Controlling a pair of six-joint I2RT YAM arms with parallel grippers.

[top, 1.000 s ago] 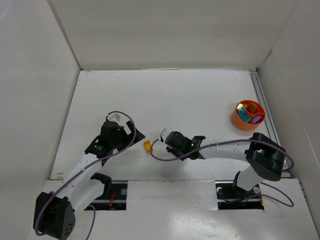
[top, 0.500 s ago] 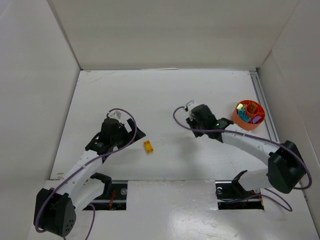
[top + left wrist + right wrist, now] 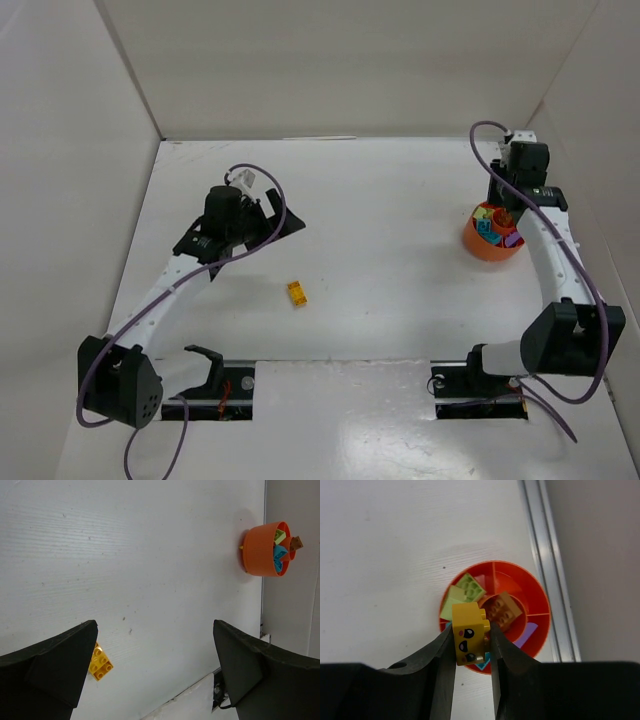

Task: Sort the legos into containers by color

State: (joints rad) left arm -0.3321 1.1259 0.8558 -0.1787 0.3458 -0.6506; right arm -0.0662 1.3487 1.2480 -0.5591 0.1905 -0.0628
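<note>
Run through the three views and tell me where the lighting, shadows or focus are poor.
Top external: even, diffuse light, faint shadows; loose yellow brick small but distinct. Left wrist: left gripper open, its fingers nearly black, detail lost; orange bowl clear. Right wrist: right gripper clamps the held yellow brick, sharp; fingers there dark, soft-edged.

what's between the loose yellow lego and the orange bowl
Nothing: in the top view, only bare table runs from the loose yellow lego to the orange bowl.
</note>
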